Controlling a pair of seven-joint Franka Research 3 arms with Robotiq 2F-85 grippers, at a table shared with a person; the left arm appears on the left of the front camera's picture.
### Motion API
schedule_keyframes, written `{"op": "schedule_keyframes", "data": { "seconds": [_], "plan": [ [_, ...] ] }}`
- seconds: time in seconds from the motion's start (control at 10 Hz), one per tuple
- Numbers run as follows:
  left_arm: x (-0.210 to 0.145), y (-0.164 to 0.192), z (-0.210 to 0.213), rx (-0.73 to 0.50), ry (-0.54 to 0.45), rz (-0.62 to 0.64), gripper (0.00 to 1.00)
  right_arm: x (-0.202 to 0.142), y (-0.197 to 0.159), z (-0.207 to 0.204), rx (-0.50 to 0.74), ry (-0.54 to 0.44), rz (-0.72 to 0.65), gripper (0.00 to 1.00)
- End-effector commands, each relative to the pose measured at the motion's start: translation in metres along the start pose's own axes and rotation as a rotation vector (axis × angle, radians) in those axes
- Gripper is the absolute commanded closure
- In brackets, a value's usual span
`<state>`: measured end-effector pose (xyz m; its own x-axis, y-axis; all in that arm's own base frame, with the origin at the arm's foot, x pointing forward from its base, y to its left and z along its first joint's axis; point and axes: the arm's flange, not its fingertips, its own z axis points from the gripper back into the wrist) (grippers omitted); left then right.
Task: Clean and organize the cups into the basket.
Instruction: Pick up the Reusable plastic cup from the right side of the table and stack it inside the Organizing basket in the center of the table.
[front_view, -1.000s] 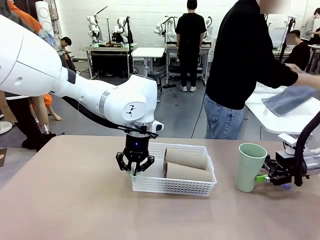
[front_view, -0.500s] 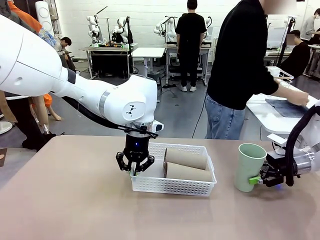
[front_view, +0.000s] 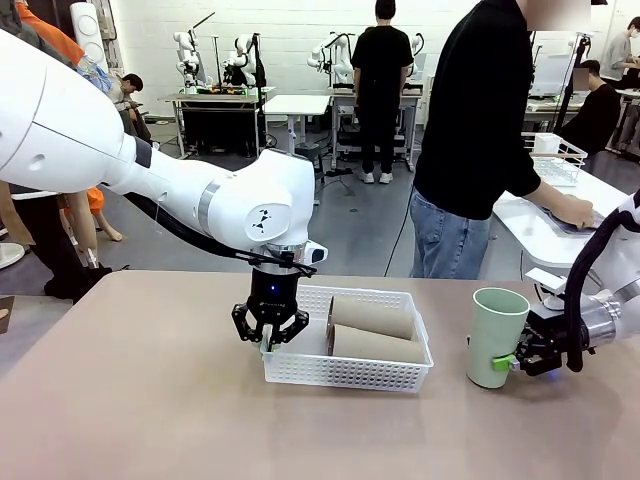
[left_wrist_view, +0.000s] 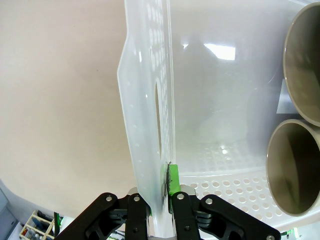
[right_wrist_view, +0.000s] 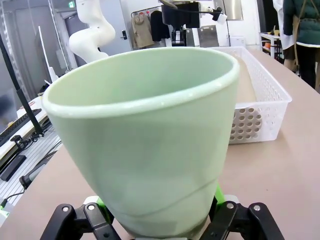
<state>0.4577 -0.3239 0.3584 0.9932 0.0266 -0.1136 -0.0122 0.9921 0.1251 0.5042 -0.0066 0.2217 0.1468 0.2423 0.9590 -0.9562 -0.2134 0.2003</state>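
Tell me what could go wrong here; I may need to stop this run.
The right gripper pinches the mint cup low on its tapered wall; lifted, it may slip or tip.
The left gripper clamps only the basket's thin wall; it could flex or slip free.
Two taupe cups lie in the basket; the mint cup may knock them going in.

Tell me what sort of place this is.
Likely a robotics lab: the left gripper holds the basket, the right gripper a mint cup, and white workbenches with people stand behind.
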Motion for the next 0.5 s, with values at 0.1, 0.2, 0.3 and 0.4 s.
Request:
{"op": "schedule_keyframes", "data": {
  "seconds": [0.1, 0.2, 0.3, 0.4],
  "plan": [
    [-0.001, 0.001, 0.0, -0.002, -0.005, -0.008, 1.0, -0.002, -0.003, 0.004, 0.004, 0.001, -0.016, 1.0],
    [-0.001, 0.001, 0.0, -0.002, -0.005, -0.008, 1.0, 0.003, 0.001, 0.006, -0.006, -0.016, -0.026, 1.0],
    [-0.001, 0.001, 0.0, -0.002, -0.005, -0.008, 1.0, 0.024, 0.014, 0.014, -0.08, -0.029, -0.096, 1.0],
    [-0.001, 0.001, 0.0, -0.002, -0.005, -0.008, 1.0, 0.069, 0.038, 0.025, -0.134, -0.049, -0.228, 0.24]
  ]
}}
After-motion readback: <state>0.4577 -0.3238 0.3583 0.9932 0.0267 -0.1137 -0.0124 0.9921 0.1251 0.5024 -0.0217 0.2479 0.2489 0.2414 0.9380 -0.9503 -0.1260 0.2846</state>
